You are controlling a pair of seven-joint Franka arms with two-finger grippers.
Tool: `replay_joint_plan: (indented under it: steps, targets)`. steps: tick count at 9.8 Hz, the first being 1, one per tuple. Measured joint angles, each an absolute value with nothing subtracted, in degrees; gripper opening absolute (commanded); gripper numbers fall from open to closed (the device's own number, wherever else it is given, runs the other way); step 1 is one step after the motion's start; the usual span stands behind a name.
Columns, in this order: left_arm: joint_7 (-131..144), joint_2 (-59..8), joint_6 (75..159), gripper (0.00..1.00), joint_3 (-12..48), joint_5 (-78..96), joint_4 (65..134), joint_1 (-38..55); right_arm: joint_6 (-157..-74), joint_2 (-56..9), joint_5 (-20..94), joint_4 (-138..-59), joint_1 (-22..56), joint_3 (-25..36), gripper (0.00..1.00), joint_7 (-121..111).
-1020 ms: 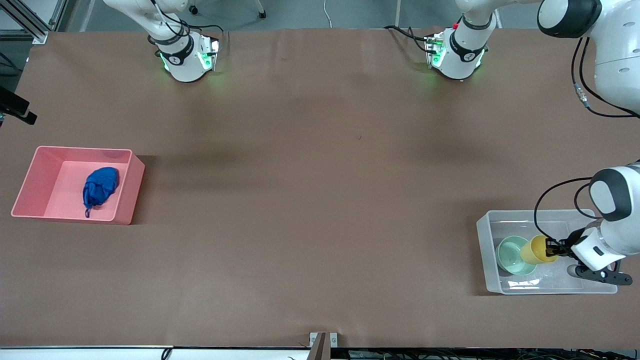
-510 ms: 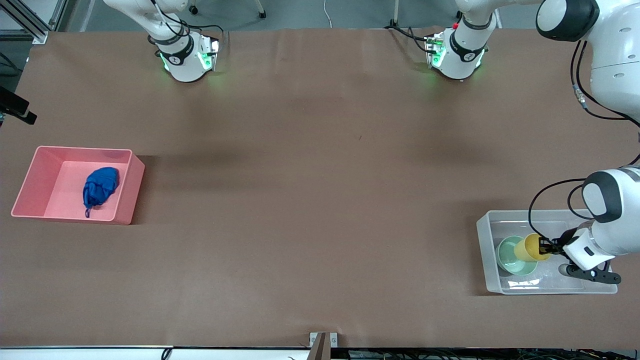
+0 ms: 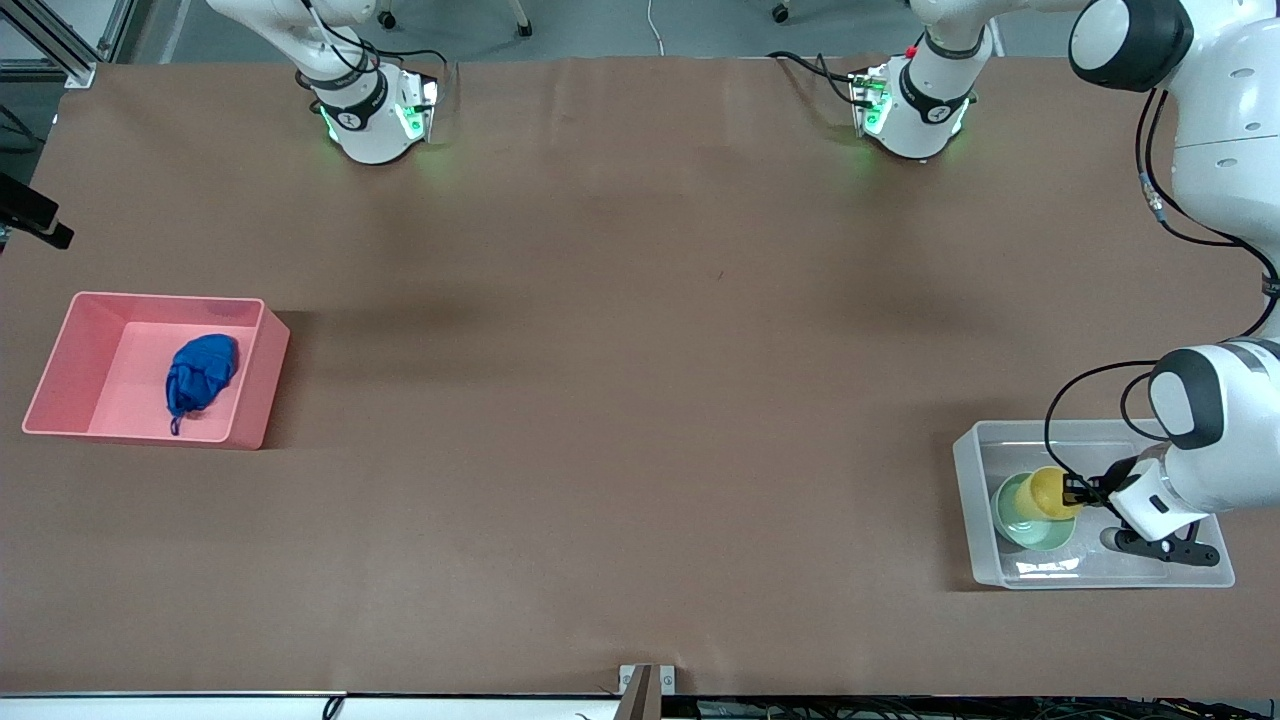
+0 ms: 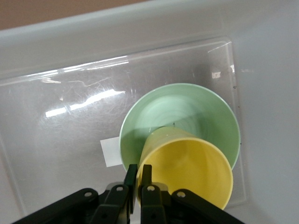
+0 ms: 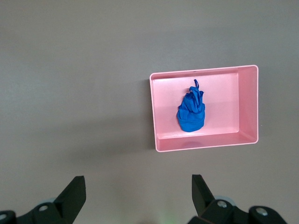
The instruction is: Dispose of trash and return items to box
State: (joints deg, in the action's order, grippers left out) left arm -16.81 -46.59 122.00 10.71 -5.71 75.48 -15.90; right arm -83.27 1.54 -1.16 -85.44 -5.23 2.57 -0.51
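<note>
1. Looking at the left arm's end of the table, we see the clear box [image 3: 968, 470], with the left gripper [image 3: 1078, 491] lowered inside it.
2. We see its fingers [image 4: 138, 176] pressed close together on the rim of the yellow cup [image 3: 1044, 492], pinching the cup's wall between them.
3. We see the cup tilted, its lower end inside the mint bowl [image 3: 1020, 527] and its open mouth turned toward the gripper.
4. We find the bowl upright on the box floor, toward the box's end that faces the table's middle.
5. We notice in the left wrist view a white sticker [image 4: 110, 152] on the box floor, partly covered by the bowl [image 4: 187, 109], and the cup [image 4: 189, 165] overlapping the bowl's rim.
6. We see the pink bin [image 3: 262, 380] at the right arm's end of the table, well apart from the box.
7. We see the blue wad [image 3: 200, 373] lying in the bin, its thin tail pointing toward the front camera.
8. We find the right gripper [image 5: 138, 193] waiting high over the table, its jaws spread wide and holding nothing; its wrist view looks down on the bin [image 5: 160, 135] and the wad [image 5: 191, 114].
9. We can see the right gripper's fingertips at the left edge of the front view; that arm's base shows in the view too.
</note>
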Motion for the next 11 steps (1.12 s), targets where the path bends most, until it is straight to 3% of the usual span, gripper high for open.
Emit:
replay_joint_plan:
  steps: [3, 11]
  targets:
    - [-16.8, -42.5, 121.7, 1.0, 11.1, -5.7, 75.0, -15.0, -83.2, 1.5, -1.2, -85.4, -5.2, 2.6, 1.0, -0.5]
    - [-12.5, -12.6, 98.3, 1.0, 13.6, -5.7, 78.4, -13.9, -83.2, 1.6, -1.2, -85.4, -5.2, 2.6, 1.0, -0.5]
